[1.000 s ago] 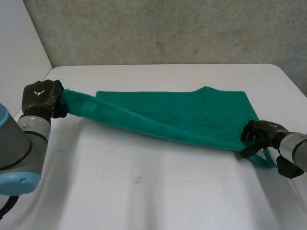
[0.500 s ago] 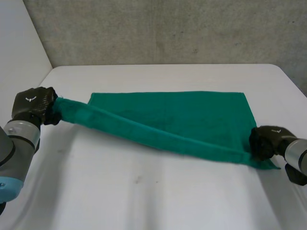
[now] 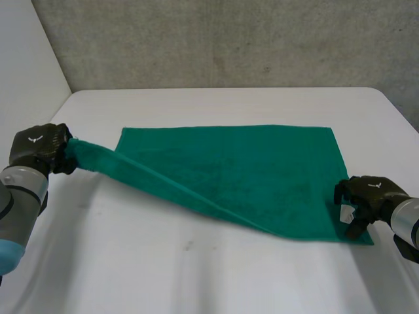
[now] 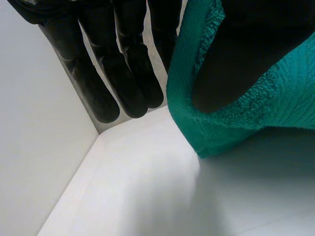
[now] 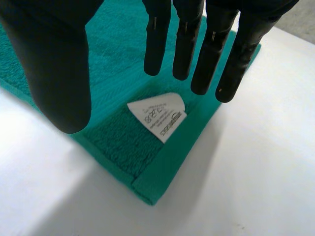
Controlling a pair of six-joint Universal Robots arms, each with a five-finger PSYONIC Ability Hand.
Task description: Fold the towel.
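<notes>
- Since 0.5 s ago we see the right hand (image 3: 370, 197) let go of the towel (image 3: 249, 163). It was closed on the near right corner; now its fingers (image 5: 186, 39) are straight & slightly spread, holding nothing, poised over that corner. We can't tell if the tips touch the cloth.
- That corner now lies flat on the table (image 3: 196, 275), w/ a white care label (image 5: 158, 117) face up under the fingertips. The near edge is no longer bunched at that end.
- Towel is green & sits across the middle of the table. Its right side & far edge lie flat, the far edge approx. parallel w/ the table's back edge.
- The near left corner is lifted off the table. A raised ridge of cloth runs diagonally from near the right hand over to the left hand (image 3: 38, 145), which is at the table's left side.
- Left hand is clamped on that corner: in its wrist view we see the thumb (image 4: 246, 44) pressed into bunched cloth, w/ the other fingers straight alongside.
- Behind the table stands a grey wall (image 3: 229, 39).
</notes>
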